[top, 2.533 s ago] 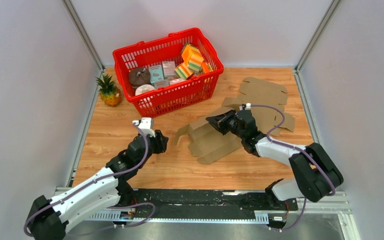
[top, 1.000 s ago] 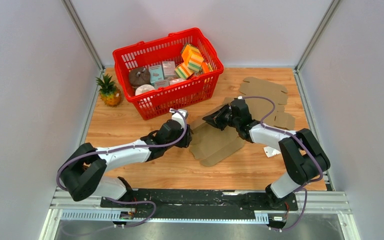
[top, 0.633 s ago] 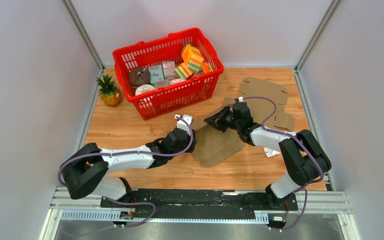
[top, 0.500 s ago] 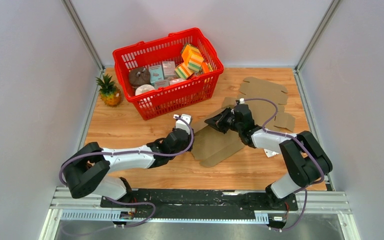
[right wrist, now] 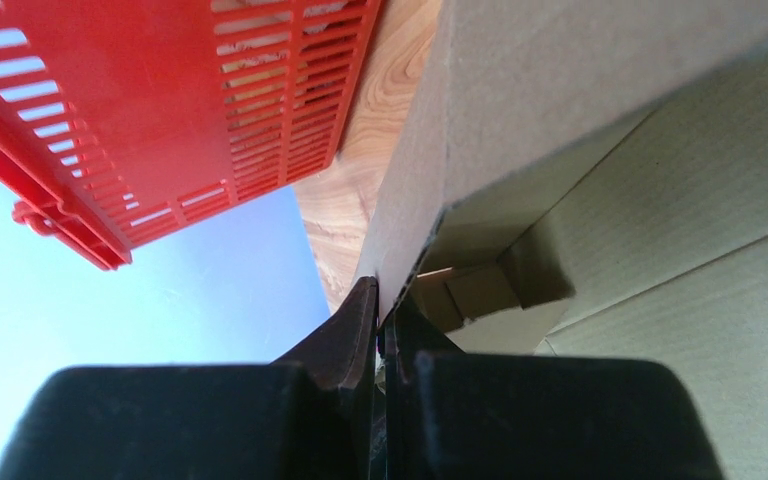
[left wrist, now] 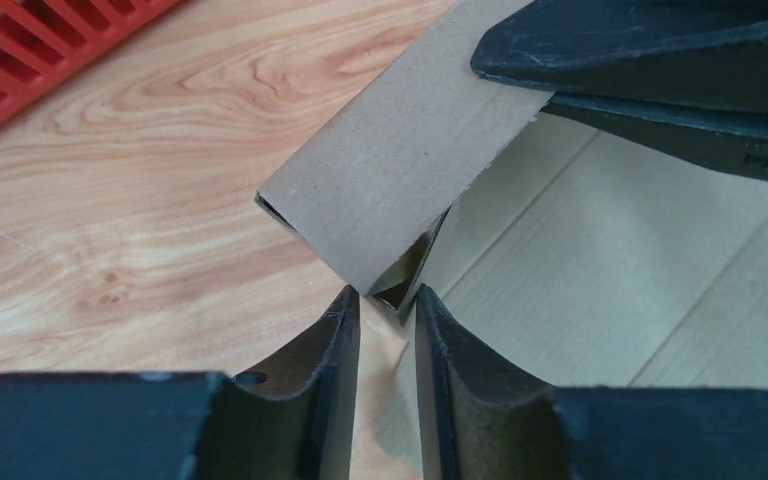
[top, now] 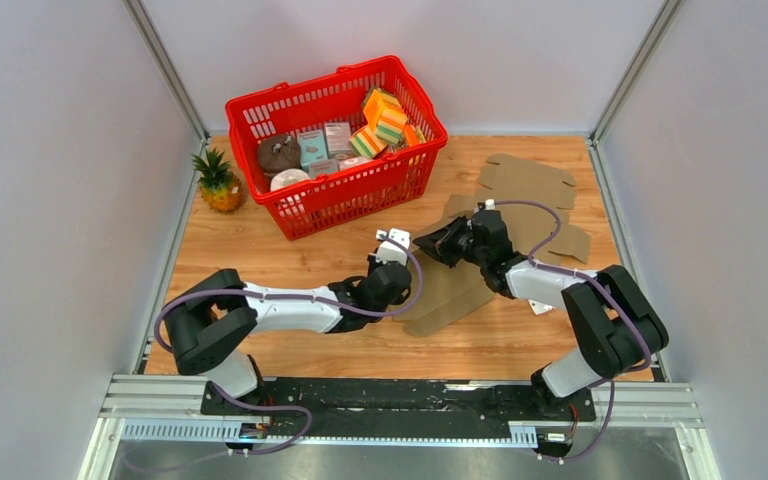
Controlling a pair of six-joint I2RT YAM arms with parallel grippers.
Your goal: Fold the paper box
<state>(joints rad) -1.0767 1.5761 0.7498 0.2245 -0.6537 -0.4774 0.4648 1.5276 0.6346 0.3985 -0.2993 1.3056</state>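
Your left arm (top: 290, 305) lies low, stretched from lower left toward frame centre. Left gripper (left wrist: 384, 300) fingers sit a narrow gap apart. Your right arm (top: 550, 285) bends up from lower right, forearm reaching in to centre. Right gripper (right wrist: 378, 300) is pinched tight on the paper box (right wrist: 580, 90) edge.

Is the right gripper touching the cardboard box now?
Touching. In the right wrist view the right gripper has both fingers pressed on the upright wall of the cardboard box, with no gap showing.
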